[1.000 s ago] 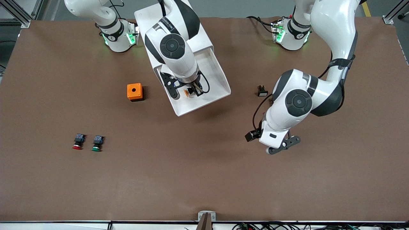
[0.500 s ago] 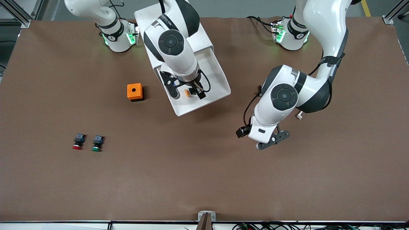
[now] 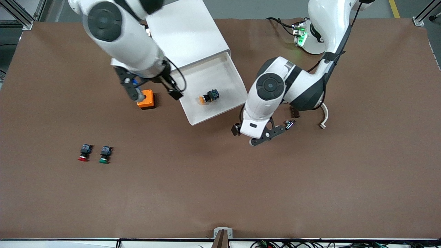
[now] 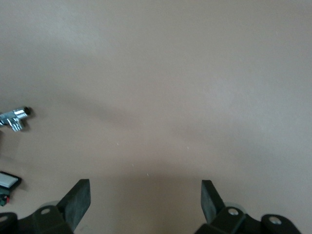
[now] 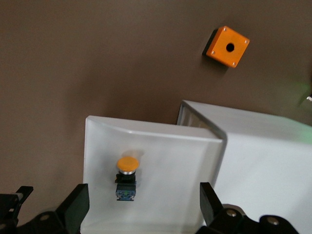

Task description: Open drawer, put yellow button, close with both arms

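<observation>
Lying in the open drawer [image 3: 230,77], orange-capped black-bodied yellow button [image 3: 208,96]; both hands spread, empty.

Yellow-capped button [image 3: 208,96], white drawer [image 3: 230,77]

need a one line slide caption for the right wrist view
Open right tool above the open white plastic drawer, where the small yellow-capped pushbutton lies; an orange box sits on the brown table.
</observation>
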Available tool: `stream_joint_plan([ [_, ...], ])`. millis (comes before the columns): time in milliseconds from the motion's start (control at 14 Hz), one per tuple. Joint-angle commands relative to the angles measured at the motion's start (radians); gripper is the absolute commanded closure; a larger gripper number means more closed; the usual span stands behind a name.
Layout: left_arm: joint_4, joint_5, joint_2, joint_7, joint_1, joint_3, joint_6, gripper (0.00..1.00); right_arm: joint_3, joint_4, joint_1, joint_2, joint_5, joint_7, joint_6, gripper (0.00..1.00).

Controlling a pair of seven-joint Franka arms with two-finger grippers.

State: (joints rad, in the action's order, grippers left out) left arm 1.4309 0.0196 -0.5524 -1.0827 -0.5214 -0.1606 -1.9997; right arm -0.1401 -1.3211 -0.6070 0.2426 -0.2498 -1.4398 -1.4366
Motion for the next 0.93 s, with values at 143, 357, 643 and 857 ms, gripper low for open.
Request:
stream_joint_plan([
  [143, 0.003, -0.009, -0.032, -0.037, -0.058, -0.001, -0.027, 0.0, 0.01, -0.013, 0.244, -0.097, 0.026, 0.514, 0.145, 0.0],
  [357, 0.005, -0.073, -0.04, -0.072, -0.078, -0.002, -0.028, 0.0, 0.01, -0.053, 0.358, -0.131, 0.113, 0.792, 0.171, 0.0],
  [643, 0.014, -0.112, -0.038, -0.115, -0.114, -0.008, -0.028, 0.0, 0.01, -0.084, 0.515, -0.137, 0.118, 1.068, 0.163, 0.0],
  [857, 0.014, -0.112, -0.038, -0.164, -0.158, -0.008, -0.028, 0.0, 0.01, -0.095, 0.547, -0.131, 0.181, 1.148, 0.136, 0.0],
])
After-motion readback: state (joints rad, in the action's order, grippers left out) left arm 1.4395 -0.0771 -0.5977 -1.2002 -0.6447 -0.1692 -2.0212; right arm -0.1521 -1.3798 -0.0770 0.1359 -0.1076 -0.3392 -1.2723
